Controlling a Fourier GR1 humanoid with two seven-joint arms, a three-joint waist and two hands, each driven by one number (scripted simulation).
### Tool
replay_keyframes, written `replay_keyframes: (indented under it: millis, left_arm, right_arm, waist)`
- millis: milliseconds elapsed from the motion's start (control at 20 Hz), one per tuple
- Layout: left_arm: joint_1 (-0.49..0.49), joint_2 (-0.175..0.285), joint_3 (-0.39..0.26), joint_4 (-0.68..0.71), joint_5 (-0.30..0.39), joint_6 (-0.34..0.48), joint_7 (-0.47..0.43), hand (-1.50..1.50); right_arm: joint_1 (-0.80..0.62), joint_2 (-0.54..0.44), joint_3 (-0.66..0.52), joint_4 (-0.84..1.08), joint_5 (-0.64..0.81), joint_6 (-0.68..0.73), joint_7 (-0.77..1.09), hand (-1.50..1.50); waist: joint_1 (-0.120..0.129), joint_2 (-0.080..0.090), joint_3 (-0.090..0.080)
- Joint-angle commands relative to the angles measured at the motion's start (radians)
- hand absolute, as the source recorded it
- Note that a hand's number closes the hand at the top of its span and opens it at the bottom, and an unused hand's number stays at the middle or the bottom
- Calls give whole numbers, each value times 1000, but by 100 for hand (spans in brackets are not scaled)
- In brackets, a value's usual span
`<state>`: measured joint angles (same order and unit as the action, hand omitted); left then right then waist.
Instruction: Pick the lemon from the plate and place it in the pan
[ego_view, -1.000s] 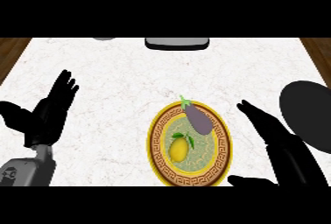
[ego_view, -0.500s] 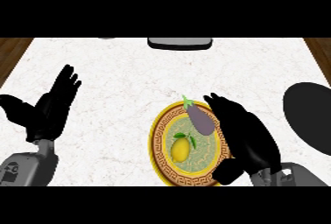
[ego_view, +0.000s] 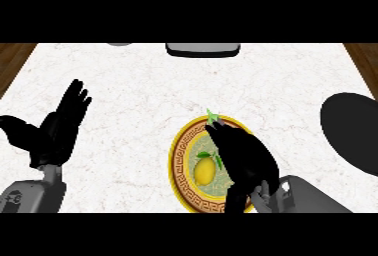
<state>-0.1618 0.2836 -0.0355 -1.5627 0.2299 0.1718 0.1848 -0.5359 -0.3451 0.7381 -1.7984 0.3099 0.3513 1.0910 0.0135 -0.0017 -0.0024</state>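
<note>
A yellow lemon (ego_view: 204, 170) lies on a round plate (ego_view: 181, 157) with a gold patterned rim, near the counter's front edge. My right hand (ego_view: 244, 156) hovers over the plate's right half, fingers straight and open, its edge just beside the lemon. It hides the purple eggplent-like vegetable; only a green stem tip (ego_view: 212, 116) shows past the fingers. The dark pan (ego_view: 353, 131) sits at the right edge of the counter. My left hand (ego_view: 54, 130) rests open at the left, fingers up.
A grey appliance (ego_view: 202, 49) stands at the counter's back edge, with a small grey object (ego_view: 118, 44) to its left. Wooden floor shows past the counter's left and right back corners. White marble counter (ego_view: 140, 90) stretches between my hands.
My right hand has moved left from beside the pan to over the plate, now covering the purple vegetable. The left hand has hardly moved.
</note>
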Motion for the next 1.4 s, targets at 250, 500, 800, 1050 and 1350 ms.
replay_keyframes:
  millis: [250,500,800,1050,1350]
  left_arm:
    - [10,16,23,-6,1,-9,10,0]
    - [-29,6,14,-31,1,-2,59,0]
    - [-15,-18,23,25,-22,-2,-22,0]
    - [30,23,41,-40,12,-45,38,0]
    - [30,-43,-8,-62,-45,12,37,0]
  right_arm:
    - [-149,87,103,93,31,167,294,-150]
    - [-174,171,97,150,60,145,306,-150]
    - [-136,221,131,262,99,141,268,-150]
    - [-150,248,87,368,141,133,246,-150]
    - [-137,267,54,368,175,165,216,-150]
  waist:
    - [0,-5,-1]
    - [-7,-3,1]
    - [-16,0,1]
    - [-6,-2,2]
    - [-15,-2,2]
